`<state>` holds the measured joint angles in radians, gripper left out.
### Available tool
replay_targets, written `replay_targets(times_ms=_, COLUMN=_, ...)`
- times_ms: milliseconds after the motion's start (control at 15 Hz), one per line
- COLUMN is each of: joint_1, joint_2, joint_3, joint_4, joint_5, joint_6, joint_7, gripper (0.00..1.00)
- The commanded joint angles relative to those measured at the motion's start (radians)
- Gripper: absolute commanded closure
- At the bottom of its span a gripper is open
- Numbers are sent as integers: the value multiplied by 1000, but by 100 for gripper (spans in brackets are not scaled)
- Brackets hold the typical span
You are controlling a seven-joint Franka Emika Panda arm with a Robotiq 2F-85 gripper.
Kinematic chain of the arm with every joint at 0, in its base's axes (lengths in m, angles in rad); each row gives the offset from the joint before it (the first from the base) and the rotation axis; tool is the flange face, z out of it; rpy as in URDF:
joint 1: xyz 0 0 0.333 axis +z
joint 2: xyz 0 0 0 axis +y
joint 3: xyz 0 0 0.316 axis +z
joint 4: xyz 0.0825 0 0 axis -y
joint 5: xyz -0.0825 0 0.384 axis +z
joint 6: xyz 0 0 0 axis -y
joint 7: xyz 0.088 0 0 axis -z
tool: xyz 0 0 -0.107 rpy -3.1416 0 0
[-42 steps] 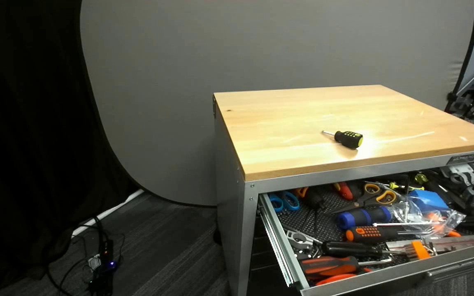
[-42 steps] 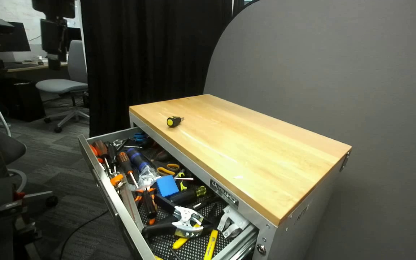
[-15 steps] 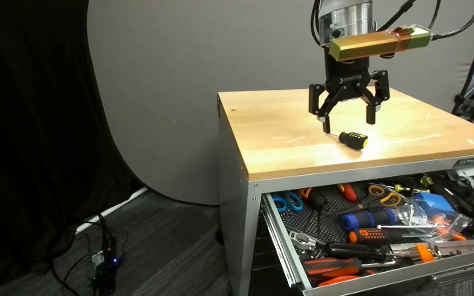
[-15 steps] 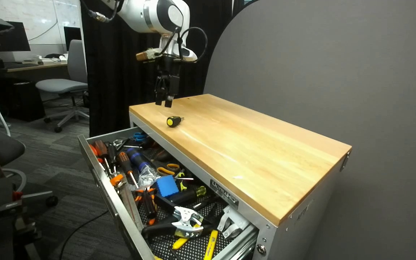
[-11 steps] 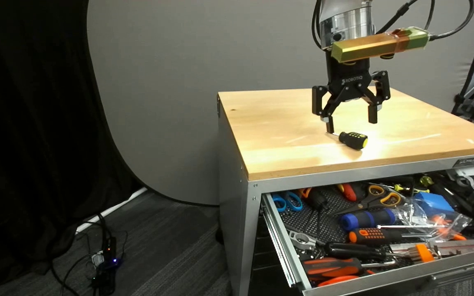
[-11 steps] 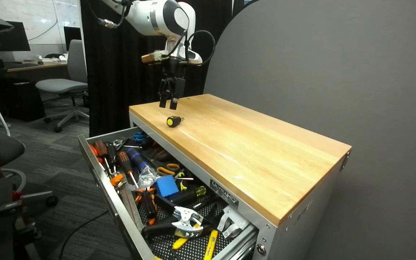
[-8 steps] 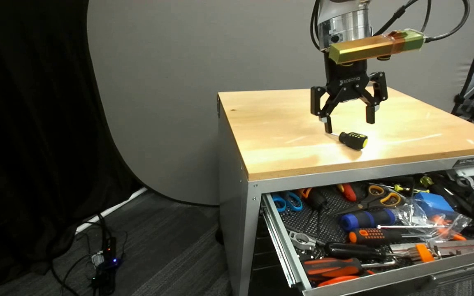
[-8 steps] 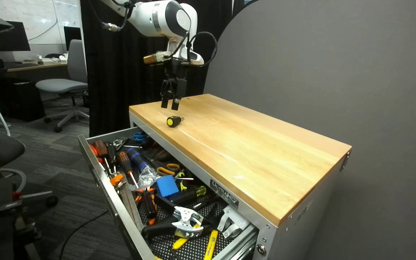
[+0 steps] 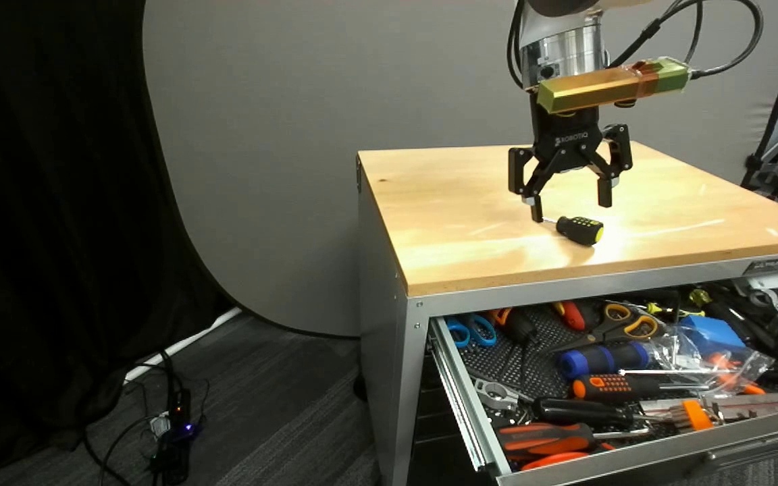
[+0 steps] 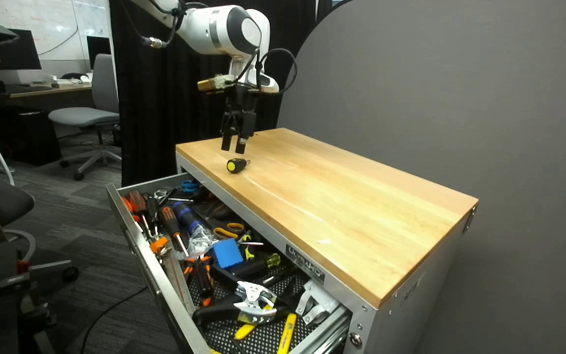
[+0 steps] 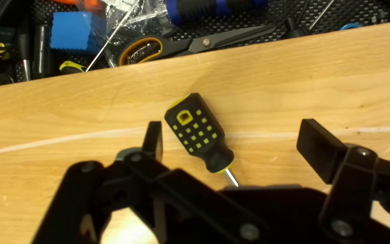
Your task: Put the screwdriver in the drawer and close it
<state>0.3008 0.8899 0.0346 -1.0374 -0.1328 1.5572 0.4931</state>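
The screwdriver, stubby with a black and yellow handle and a short pale shaft, lies on the wooden cabinet top near its front edge. The screwdriver shows in both exterior views and in the wrist view. My gripper is open and empty, pointing down above the screwdriver. In the wrist view the handle appears between the fingers, closer to the left finger; part of the shaft may be hidden behind the gripper body. The grey top drawer is pulled open.
The drawer holds many tools, including scissors, a blue block, a spring clamp and an orange-handled screwdriver. The wooden cabinet top ends in a front edge above the drawer. A grey backdrop stands behind.
The arm, away from the cabinet 2.8 seconds ago, is now over the cabinet top. In the last second the gripper has shifted slightly and come lower, staying open. The screwdriver and drawer have not moved.
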Motion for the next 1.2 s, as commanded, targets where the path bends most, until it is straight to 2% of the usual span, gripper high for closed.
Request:
replay_targets(times_ms=0, joint_1=10, joint_2=50, joint_3=-26, joint_4=80, joint_5=-7, joint_6=-11, joint_7=-28, gripper=1)
replay_targets(times_ms=67, joint_1=7, joint_2=58, joint_3=-30, joint_4=94, joint_5=-8, joint_6=-18, joint_7=-35, gripper=26)
replay_targets(times_ms=200, joint_1=0, joint_2=71, joint_3=-30, joint_4=109, joint_5=1, joint_6=-30, joint_7=-56, gripper=30)
replay_targets(times_ms=400, joint_1=-12, joint_2=94, joint_3=-26, joint_4=120, joint_5=13, joint_6=-53, joint_7=-87, gripper=57)
replay_targets(times_ms=667, joint_1=-33, joint_2=80, joint_3=-8, joint_4=94, joint_5=34, joint_6=-88, joint_7=-117, gripper=85)
replay_targets(times_ms=867, joint_1=-40, joint_2=31, joint_3=-20, joint_4=32, joint_5=43, joint_6=-100, joint_7=-66, gripper=84)
replay_targets(times_ms=1133, joint_1=-65, joint_2=-81, joint_3=-28, joint_4=-113, joint_5=44, joint_6=-51, joint_7=7, gripper=84)
